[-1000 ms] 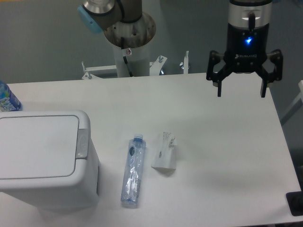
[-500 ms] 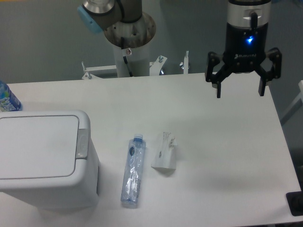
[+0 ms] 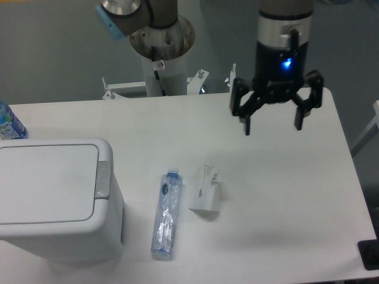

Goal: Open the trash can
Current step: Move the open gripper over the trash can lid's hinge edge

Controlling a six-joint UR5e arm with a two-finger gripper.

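The trash can (image 3: 56, 198) is a large boxy white bin at the left front of the table, its flat lid closed and a small grey push tab (image 3: 103, 180) on its right rim. My gripper (image 3: 273, 129) hangs open above the table's back right area, far to the right of the bin, with nothing between its fingers.
A clear water bottle (image 3: 166, 213) lies on the table right of the bin. A crumpled white bag (image 3: 206, 190) lies beside it. Another bottle (image 3: 9, 122) shows at the far left edge. The arm's base column (image 3: 161, 53) stands behind the table.
My gripper has moved left and slightly down toward the table's middle, staying open. The bin, bottle and bag have not moved.
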